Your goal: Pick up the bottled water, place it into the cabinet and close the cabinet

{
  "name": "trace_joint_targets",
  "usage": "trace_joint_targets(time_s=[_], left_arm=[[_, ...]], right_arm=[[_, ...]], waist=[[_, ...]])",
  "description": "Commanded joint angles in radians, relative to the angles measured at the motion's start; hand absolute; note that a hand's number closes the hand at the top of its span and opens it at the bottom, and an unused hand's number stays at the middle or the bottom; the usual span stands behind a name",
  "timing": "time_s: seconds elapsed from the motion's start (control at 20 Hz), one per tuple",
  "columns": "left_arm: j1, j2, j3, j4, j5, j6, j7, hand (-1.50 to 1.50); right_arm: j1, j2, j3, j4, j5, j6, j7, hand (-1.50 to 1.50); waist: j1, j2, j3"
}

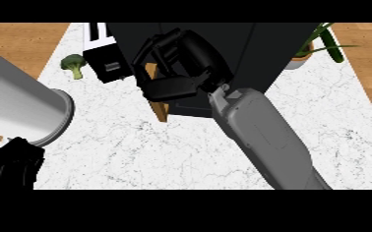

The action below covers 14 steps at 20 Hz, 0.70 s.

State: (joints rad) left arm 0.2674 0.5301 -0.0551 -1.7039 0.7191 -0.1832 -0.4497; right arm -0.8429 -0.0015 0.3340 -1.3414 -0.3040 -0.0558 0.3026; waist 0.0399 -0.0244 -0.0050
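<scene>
Closest to view, at the lower left edge, the robot's left hand [18, 164] shows only as a dark shape; whether it is open, I cannot tell. Above it on the white marble table [145, 147] the right hand [178, 64] is curled at the black cabinet [218, 44], beside its wooden door edge. No bottled water is visible. A broccoli [73, 64] lies left.
</scene>
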Motion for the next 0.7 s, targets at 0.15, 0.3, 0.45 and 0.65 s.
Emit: trace_joint_targets(time_s=[0.15,0.3,0.45,0.65], left_arm=[[-0.013,0.024,0.021,-0.02,0.028,-0.021,0.038,1.5],[-0.053,0.015,0.022,-0.01,0.018,-0.008,0.035,1.5],[-0.029,0.028,0.03,-0.027,0.029,-0.014,0.048,1.5],[-0.069,0.019,0.01,-0.02,0.021,-0.016,0.058,1.5]], right_arm=[[-0.056,-0.11,-0.141,0.231,-0.002,0.068,-0.098,1.5],[-0.047,-0.124,-0.145,0.246,-0.006,0.096,-0.138,1.5],[-0.076,-0.112,-0.148,0.277,-0.001,0.08,-0.129,1.5],[-0.059,-0.129,-0.146,0.293,-0.014,0.13,-0.168,1.5]], waist=[[0.002,0.041,0.005],[-0.008,0.047,0.005],[0.01,0.045,0.004],[-0.006,0.053,0.004]])
